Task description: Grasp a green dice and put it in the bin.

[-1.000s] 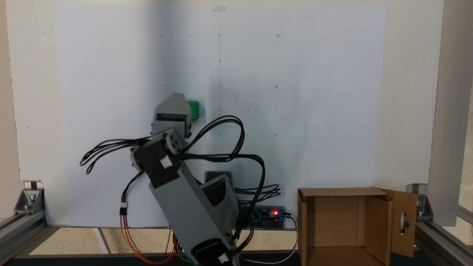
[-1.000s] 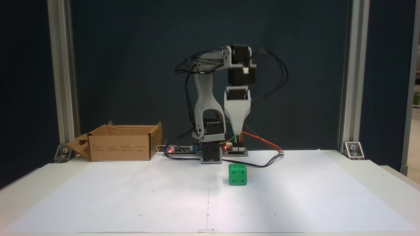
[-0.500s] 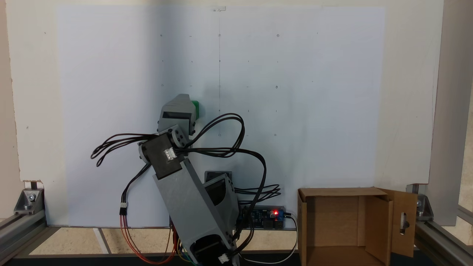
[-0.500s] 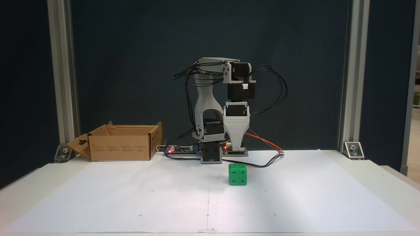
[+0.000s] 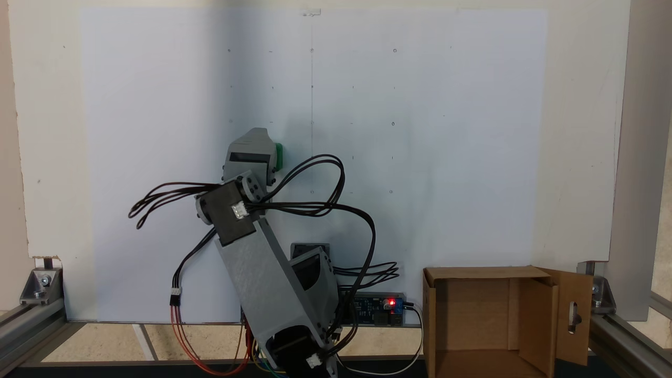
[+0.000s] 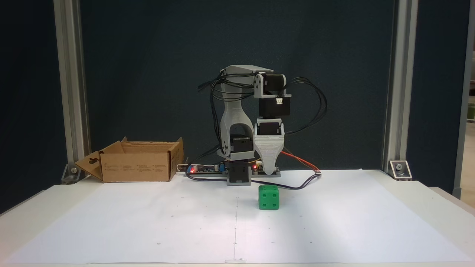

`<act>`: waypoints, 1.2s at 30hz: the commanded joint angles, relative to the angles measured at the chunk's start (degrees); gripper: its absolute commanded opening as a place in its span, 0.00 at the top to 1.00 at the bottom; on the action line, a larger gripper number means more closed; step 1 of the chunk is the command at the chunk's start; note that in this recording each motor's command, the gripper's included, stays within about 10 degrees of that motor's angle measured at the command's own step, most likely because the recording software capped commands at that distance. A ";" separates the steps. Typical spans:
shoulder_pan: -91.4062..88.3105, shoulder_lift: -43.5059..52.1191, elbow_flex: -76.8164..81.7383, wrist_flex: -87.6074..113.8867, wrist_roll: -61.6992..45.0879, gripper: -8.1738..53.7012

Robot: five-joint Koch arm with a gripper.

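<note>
Over the last second we have swung the arm across and lowered it, so that in the fixed view from above the gripper [image 5: 255,137] now covers most of the green dice [image 5: 280,156], of which a narrow green strip shows at the gripper's right edge. A second ago much more of the cube showed there. In the fixed view from the front the wrist has come down, and the gripper [image 6: 268,171] hangs tip-down above and behind the green dice [image 6: 268,197], not touching it.

The dice itself has not moved: it sits on the white paper [image 6: 334,222] on the table [image 6: 441,200], just in front of the arm's base. The bin [image 6: 138,161] stands well apart, by the left post in the front view, open at the top.

We cannot tell whether the gripper is spread or pressed together, since its two sides line up for both cameras. We judge this the approach step: the descent has begun, the grasp has not.
</note>
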 commanded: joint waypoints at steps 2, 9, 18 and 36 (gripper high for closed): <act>0.62 -0.88 -0.62 -0.62 2.90 0.15; 0.79 -1.41 -0.09 -0.79 2.90 0.16; 0.79 -4.66 0.18 -1.14 2.99 0.16; 0.97 -6.24 9.58 -16.17 2.90 0.17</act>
